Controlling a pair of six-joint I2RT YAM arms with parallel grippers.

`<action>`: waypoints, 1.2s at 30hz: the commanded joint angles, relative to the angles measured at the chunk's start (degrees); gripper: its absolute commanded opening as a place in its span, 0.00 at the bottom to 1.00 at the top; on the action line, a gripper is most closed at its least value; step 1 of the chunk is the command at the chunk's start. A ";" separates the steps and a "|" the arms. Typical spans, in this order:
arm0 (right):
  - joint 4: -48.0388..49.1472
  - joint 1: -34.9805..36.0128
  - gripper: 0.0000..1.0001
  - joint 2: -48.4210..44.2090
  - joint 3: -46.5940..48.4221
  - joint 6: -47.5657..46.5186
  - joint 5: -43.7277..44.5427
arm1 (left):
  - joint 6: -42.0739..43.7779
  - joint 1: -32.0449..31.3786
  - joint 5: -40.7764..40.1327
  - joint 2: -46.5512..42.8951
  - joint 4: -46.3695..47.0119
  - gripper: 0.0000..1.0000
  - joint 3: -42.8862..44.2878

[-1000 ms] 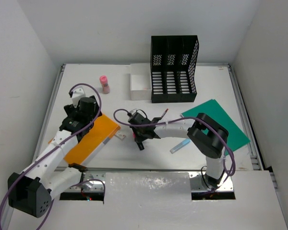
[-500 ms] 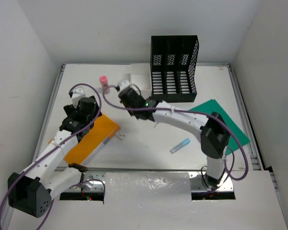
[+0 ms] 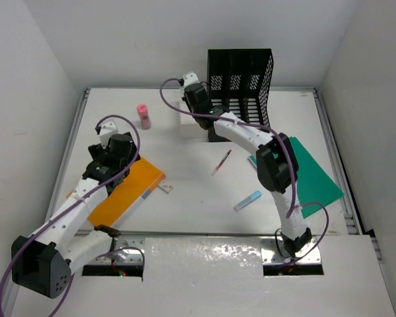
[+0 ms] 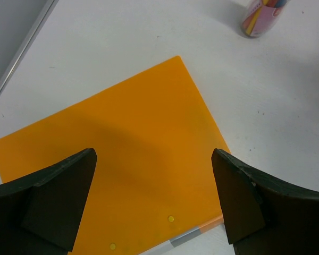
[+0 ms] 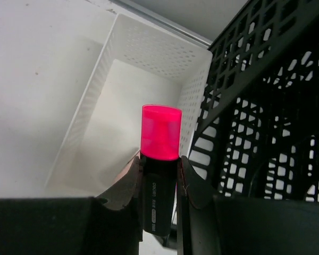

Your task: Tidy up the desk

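The desk [image 3: 191, 211] is a white tabletop with metal rails. My right gripper [image 3: 197, 99] is at the back, shut on a highlighter [image 5: 160, 133] with a pink cap and black body. In the right wrist view the gripper [image 5: 159, 159] holds it upright above the white perforated basket [image 5: 90, 101], beside the black file organizer [image 5: 276, 106]. My left gripper [image 3: 112, 155] is open and empty, its jaws wide apart well above the orange folder [image 4: 122, 149] at the left of the desk [image 3: 129, 191].
A pink-capped jar of pens [image 3: 144, 115] stands at the back left, also in the left wrist view [image 4: 263, 16]. A red pen [image 3: 221, 162] and a light blue marker [image 3: 247, 201] lie mid-desk. A green folder [image 3: 310, 172] lies right. The organizer [image 3: 241, 99] stands at the back.
My right arm swung from mid-desk to the back with the highlighter, and now hangs over the white basket. The red pen it covered now shows. The left arm has not moved.
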 commanded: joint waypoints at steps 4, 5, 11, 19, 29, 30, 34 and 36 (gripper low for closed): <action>11.65 -1.26 0.00 3.47 2.09 -1.97 -5.33 | -0.22 -0.61 -0.85 0.44 0.99 0.87 -0.03; 12.09 -1.35 0.00 4.09 2.35 -1.88 -5.94 | -0.22 -0.61 -0.85 0.62 0.99 0.87 -0.12; 10.68 -1.53 0.23 7.79 5.96 -1.62 -7.35 | -0.13 -0.61 -1.02 2.11 1.08 0.87 -0.03; 11.04 -1.61 0.54 4.90 4.37 -3.28 -7.53 | 0.04 -0.61 -1.02 2.90 1.34 0.87 -0.03; 5.41 -1.53 0.60 -13.89 -8.48 1.62 -4.72 | 0.39 -0.61 0.03 3.34 1.70 0.87 0.06; 5.93 -1.53 0.60 -16.62 -12.46 5.64 -3.33 | 0.39 -0.61 0.03 3.34 1.78 0.87 0.06; -0.13 -1.17 0.60 -29.12 -29.90 19.63 0.90 | 0.83 -0.61 1.18 3.78 2.40 0.87 0.23; -3.72 -1.00 0.60 -33.05 -37.32 24.64 1.61 | 0.83 -0.61 1.70 3.87 2.49 0.87 0.41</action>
